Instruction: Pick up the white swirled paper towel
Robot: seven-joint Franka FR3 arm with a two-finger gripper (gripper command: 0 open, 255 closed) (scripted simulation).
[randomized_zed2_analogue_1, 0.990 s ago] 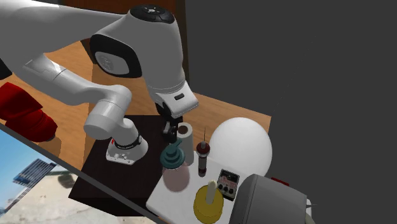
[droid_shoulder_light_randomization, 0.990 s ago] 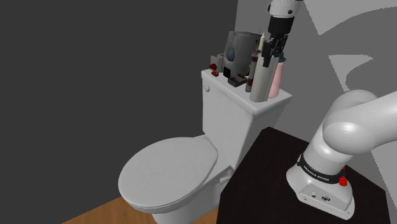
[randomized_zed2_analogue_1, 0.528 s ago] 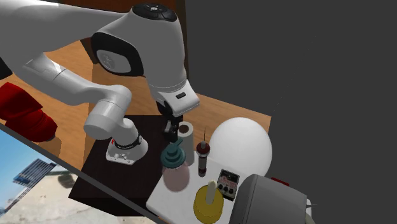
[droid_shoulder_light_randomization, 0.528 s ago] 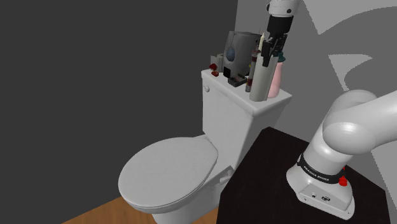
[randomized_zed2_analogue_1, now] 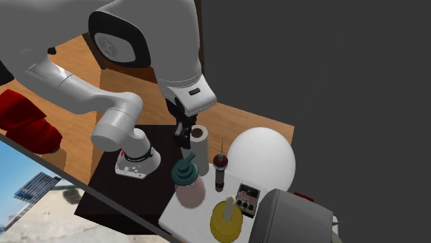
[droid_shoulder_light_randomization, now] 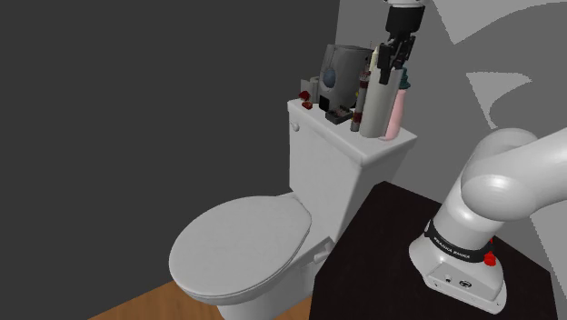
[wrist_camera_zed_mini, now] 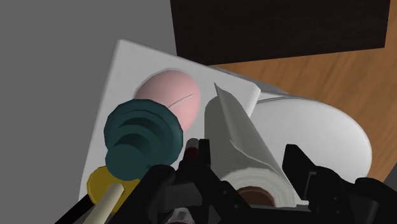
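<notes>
My claw (droid_shoulder_light_randomization: pixel 391 73) is clamped on the white paper towel roll (droid_shoulder_light_randomization: pixel 373 114), gripping both sides of its upper end. In the shoulder view, the roll stands upright at 6 o'clock from my claw, over the toilet tank lid (droid_shoulder_light_randomization: pixel 325 130). I cannot tell whether it touches the lid. A pink bottle (droid_shoulder_light_randomization: pixel 394 116) stands just beside the roll, at its 3 o'clock.
</notes>
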